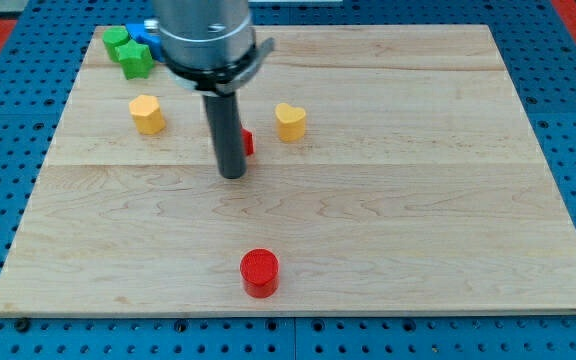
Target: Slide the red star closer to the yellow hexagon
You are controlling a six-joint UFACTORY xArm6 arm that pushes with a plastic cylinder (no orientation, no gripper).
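The red star [247,142] lies near the middle of the wooden board, mostly hidden behind my rod; only its right edge shows. My tip [232,174] rests on the board just in front of and to the left of the star. The yellow hexagon [148,114] stands to the view's left of the star, about a hand's width away. A yellow heart [290,121] stands just to the right of the star.
A red cylinder [260,272] stands near the board's bottom edge. Green blocks [128,52] and a blue block [150,35] cluster at the top left corner. The wooden board [418,200] sits on a blue pegboard.
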